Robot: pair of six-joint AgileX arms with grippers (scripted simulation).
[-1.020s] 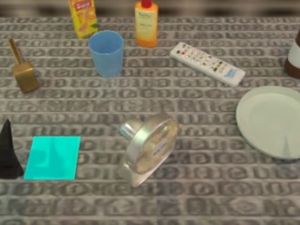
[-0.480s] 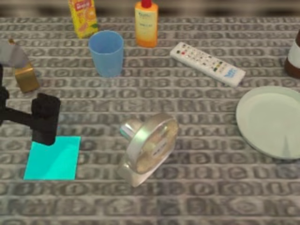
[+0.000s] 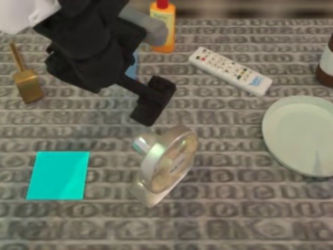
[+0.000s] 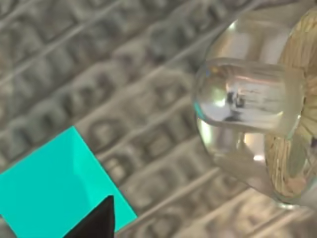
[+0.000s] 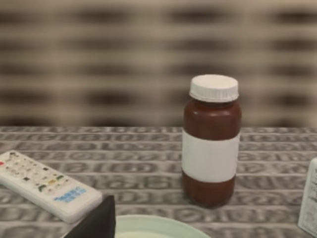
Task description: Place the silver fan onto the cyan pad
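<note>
The left gripper [image 3: 152,100] hangs over the middle of the table, its dark arm reaching in from the top view's upper left and covering most of what stands behind it. Whether its fingers are apart or together cannot be told: the top view shows only a black block at the arm's tip, and the left wrist view shows just one dark fingertip [image 4: 96,225] at the edge of the picture.

The silver fan [image 3: 167,164] lies just beyond the fingers, toward the near edge of the table, tilted on its rim with its translucent beige face turned up and to the right. Its short stub [image 3: 143,143] points back toward the gripper (nothing touches it). In the left wrist view the stub [image 4: 247,96] fills the far side of the picture, shiny and mirror-like, with the fan's ribbed face beside it.

The cyan pad [image 3: 58,175] lies flat, well to the left of the fingers and apart from the fan, with bare patterned tablecloth [image 3: 234,219] between them. The left wrist view shows one corner of the pad [image 4: 54,183] next to the dark fingertip.

The right arm stays parked off the table's right side; its wrist view looks over a pale green plate [image 5: 158,227], a white remote control [image 5: 47,184] and a brown bottle [image 5: 210,141] with a white cap.
</note>
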